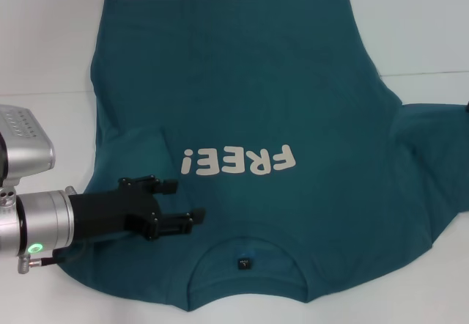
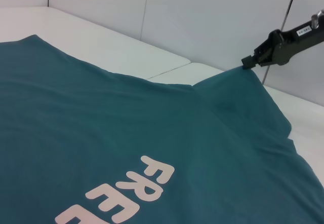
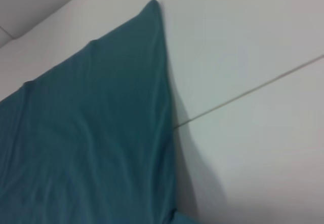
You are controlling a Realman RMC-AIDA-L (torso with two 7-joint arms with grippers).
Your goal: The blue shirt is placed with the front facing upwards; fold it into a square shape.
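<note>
My left gripper [image 1: 176, 203], jaws apart, hovers beside the "FREE!" print on the limp dark teal cotton shirt [image 1: 249, 89]; I'd pinch sleeve hems (right gripper [image 2: 250, 62] unclear).

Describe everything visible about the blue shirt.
The dark teal-blue short-sleeved cotton-looking T-shirt lies flat, front up, on the white table, collar toward the robot, with an off-white "FREE!" print and a small black neck tag. The left sleeve is already folded inward. The black left gripper hovers open over that shoulder; the right gripper pinches the right sleeve's edge.
</note>
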